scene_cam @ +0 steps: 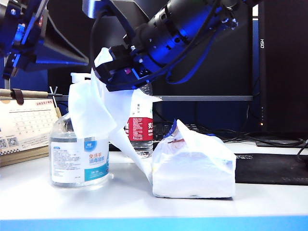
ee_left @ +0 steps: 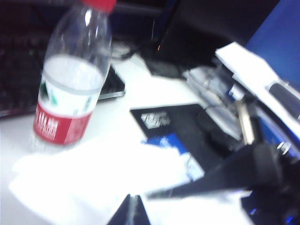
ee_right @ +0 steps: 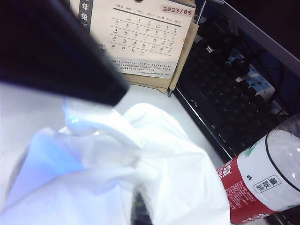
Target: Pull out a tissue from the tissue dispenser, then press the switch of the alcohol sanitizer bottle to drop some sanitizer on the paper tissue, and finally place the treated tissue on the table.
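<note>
The alcohol sanitizer bottle (scene_cam: 79, 154) stands on the left of the white table (scene_cam: 144, 207). Its switch, a white pump head (scene_cam: 78, 77) (ee_right: 77, 117), shows above a tissue (scene_cam: 91, 106) (ee_right: 164, 154) draped over the bottle's shoulder. My right gripper (scene_cam: 113, 72) (ee_right: 140, 211) reaches across from the right and is shut on that tissue. The tissue's lower end still trails down to the tissue dispenser (scene_cam: 192, 163). My left gripper (scene_cam: 86, 61) (ee_left: 133, 201) is shut and holds nothing. Its dark tip (ee_right: 119, 91) hangs just above the pump head.
A red-labelled water bottle (scene_cam: 140, 127) (ee_left: 70, 79) stands behind the tissue. A desk calendar (scene_cam: 24, 127) (ee_right: 140, 37) leans at the far left. A black keyboard (ee_right: 220, 98) lies at the back. A black mat (scene_cam: 269, 168) lies right of the dispenser.
</note>
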You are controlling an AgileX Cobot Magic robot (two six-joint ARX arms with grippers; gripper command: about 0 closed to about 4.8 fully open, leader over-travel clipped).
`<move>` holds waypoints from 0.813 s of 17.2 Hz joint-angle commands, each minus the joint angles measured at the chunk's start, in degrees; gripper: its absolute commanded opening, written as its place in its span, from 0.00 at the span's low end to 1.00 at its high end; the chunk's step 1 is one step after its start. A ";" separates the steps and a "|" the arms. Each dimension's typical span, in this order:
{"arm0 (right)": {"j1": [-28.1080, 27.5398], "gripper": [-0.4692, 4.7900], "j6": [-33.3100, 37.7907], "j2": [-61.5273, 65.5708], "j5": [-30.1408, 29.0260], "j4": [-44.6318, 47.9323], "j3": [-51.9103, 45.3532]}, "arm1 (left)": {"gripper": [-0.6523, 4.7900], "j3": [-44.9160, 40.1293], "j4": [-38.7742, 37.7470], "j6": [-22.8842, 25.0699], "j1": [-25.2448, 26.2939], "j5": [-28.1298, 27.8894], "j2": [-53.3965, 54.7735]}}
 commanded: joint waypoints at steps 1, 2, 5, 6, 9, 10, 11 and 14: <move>0.07 0.08 0.26 -0.17 0.00 1.07 0.17 | 0.11 0.07 -1.40 1.90 0.00 -0.13 0.28; 0.07 0.08 0.26 -0.17 0.00 1.14 0.17 | 0.11 0.07 -1.36 1.90 0.00 -0.11 0.57; 0.07 0.08 0.26 -0.17 -0.02 1.40 0.17 | 0.11 0.07 -1.38 1.88 -0.07 0.04 3.13; 0.07 0.08 0.26 -0.17 -0.02 1.38 0.17 | 0.11 0.07 -1.29 1.90 -0.07 0.13 4.55; 0.04 0.08 0.26 -0.17 0.00 1.40 0.17 | 0.11 0.07 -1.29 1.92 -0.07 0.13 6.03; -0.02 0.08 0.24 -0.17 0.00 1.40 0.17 | 0.11 0.07 -1.29 1.95 -0.07 0.13 6.01; -0.22 0.08 0.26 -0.17 0.02 1.44 0.17 | 0.11 -0.22 -1.29 1.95 -0.09 0.55 6.01; -0.68 0.08 0.26 -0.17 0.00 1.49 0.17 | 0.11 -2.89 -0.96 1.90 -1.20 -0.07 6.01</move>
